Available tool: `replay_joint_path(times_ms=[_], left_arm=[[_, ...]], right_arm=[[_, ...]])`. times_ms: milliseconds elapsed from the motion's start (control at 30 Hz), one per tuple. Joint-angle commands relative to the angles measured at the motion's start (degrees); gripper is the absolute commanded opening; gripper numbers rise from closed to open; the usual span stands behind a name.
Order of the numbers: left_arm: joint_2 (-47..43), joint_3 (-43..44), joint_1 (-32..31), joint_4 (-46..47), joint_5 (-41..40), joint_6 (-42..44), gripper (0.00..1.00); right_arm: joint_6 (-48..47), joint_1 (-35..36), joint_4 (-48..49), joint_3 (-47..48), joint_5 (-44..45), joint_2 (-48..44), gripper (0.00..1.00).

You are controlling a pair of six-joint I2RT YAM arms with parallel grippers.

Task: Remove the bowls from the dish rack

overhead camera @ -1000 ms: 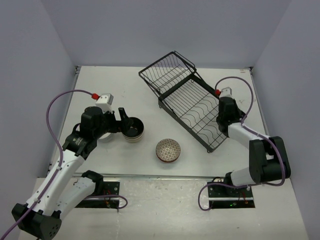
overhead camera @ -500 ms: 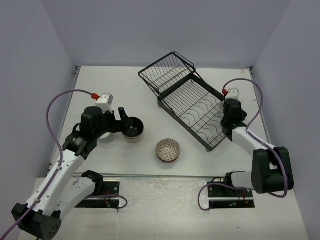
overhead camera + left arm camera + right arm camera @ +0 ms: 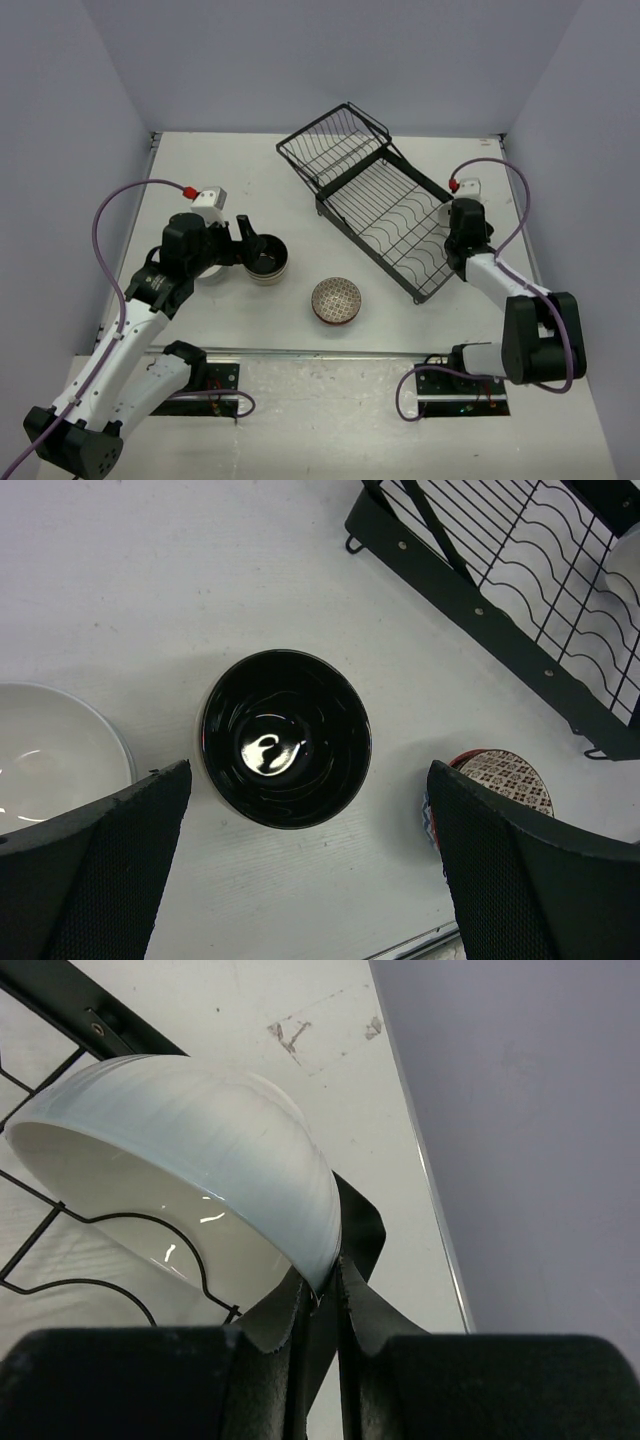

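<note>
Right tool (image 3: 322,1295) pinches white bowl (image 3: 190,1150); white table (image 3: 330,1070), lilac walls (image 3: 520,1110) around.

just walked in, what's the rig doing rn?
Unloading bowls from the dish rack. The right gripper is shut on the rim of a white bowl at the rack's right edge, the only bowl seen there. The left gripper hangs open above a black-inside bowl standing on the table, with a second white bowl to its left and a patterned bowl nearer the front.
</note>
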Motion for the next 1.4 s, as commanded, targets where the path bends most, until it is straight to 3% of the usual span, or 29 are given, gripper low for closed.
replay_joint_path(times_ms=[0, 333, 533, 1033, 1167, 1267, 1367], left_arm=[[-0.10, -0.45, -0.38, 2.35, -0.48, 2.01, 1.00], [-0.19, -0.45, -0.30, 2.35, -0.56, 2.10, 1.00], [-0.19, -0.54, -0.38, 2.35, -0.56, 2.10, 1.00], [0.17, -0.45, -0.30, 2.26, -0.65, 2.02, 1.00], [0.17, -0.45, -0.30, 2.26, -0.74, 2.10, 1.00], [0.25, -0.45, -0.30, 2.35, -0.56, 2.10, 1.00], [0.34, -0.37, -0.30, 2.26, -0.56, 2.10, 1.00]], right_arm=[[-3.54, 1.28, 8.33, 1.32, 1.26, 1.59, 0.00], [-23.14, 9.10, 19.75, 1.67, 13.74, 9.85, 0.00], [-38.68, 11.83, 37.91, 0.80, 19.02, 14.25, 0.00], [-63.03, 13.86, 79.24, -1.14, 23.85, 23.82, 0.00], [-61.47, 13.86, 76.02, -1.05, 23.59, 25.76, 0.00], [-60.77, 14.21, 66.48, -1.05, 21.75, 26.12, 0.00], [-61.73, 14.47, 65.47, -0.61, 21.22, 26.65, 0.00]])
